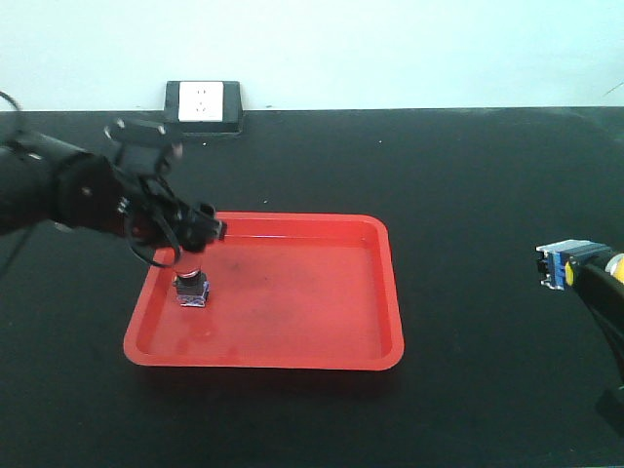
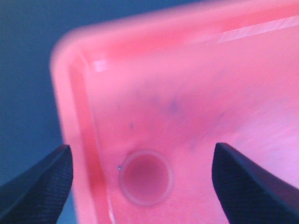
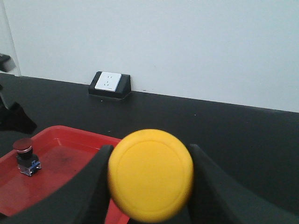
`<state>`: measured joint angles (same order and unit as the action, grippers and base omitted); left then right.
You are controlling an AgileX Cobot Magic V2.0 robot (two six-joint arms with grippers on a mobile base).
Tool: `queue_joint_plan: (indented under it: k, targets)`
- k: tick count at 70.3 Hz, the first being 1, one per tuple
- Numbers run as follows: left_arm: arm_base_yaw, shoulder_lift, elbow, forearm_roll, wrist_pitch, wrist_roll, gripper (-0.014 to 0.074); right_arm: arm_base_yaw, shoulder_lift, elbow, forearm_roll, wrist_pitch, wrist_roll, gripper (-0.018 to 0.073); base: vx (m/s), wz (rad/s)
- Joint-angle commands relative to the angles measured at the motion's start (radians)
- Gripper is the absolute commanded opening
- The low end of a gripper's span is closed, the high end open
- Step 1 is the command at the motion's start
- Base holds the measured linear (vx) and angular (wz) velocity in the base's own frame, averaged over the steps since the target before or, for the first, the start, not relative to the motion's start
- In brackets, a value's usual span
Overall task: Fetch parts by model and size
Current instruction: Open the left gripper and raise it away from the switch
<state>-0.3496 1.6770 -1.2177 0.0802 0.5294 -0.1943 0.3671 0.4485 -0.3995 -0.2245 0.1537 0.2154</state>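
Left claw (image 1: 190,239) hangs spread wide above the red-capped switch (image 1: 191,289), which stands at nine o'clock in the red tray (image 1: 380,292). Right claw (image 3: 149,186), at three o'clock, clamps the yellow-capped switch (image 1: 564,264) over the black table (image 1: 468,175).

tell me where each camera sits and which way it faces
Front view: high behind the arms, facing forward over the red tray; left gripper and right gripper show.
Left wrist: looks down on the red-capped switch between open fingertips.
Right wrist: looks toward the wall socket; its fingers grip the yellow-capped switch.
Shared: all see the red-capped switch in the tray.
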Motion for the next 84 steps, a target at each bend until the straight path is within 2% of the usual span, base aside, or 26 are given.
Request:
queue_joint_plan:
  k: [1,20,29,54,68,84]
  targets:
    - [-0.011,-0.15,-0.033,-0.007,-0.027,0.032,0.0587,-0.001,0.009,-0.03,-0.01,-0.082,-0.007,-0.001,0.0,0.0]
    - [-0.011,-0.405,-0.032,-0.007,0.098,0.049,0.0587,-0.001,0.009,-0.03,-0.01,-0.082,-0.007,-0.001,0.0,0.0]
    - [-0.011,-0.519,0.017,-0.007,0.116,0.049,0.0587,-0.001,0.009,-0.03,-0.01,-0.082,-0.007,-0.001,0.0,0.0]
    - [-0.011,-0.946,0.389,-0.009,0.008,0.05,0.0587,-0.001,0.009,-0.03,-0.01,-0.082,-0.007,-0.001,0.0,0.0]
    - [-0.011,-1.253,0.586,-0.011,0.007,0.05,0.0587,-0.001,0.009,-0.03,-0.01,-0.082,-0.007,-0.001,0.0,0.0]
    - [-0.011,-1.536,0.737,-0.011,0.017,0.049,0.0587,-0.001,0.009,-0.03,-0.01,-0.082,-0.007,-0.001,0.0,0.0]
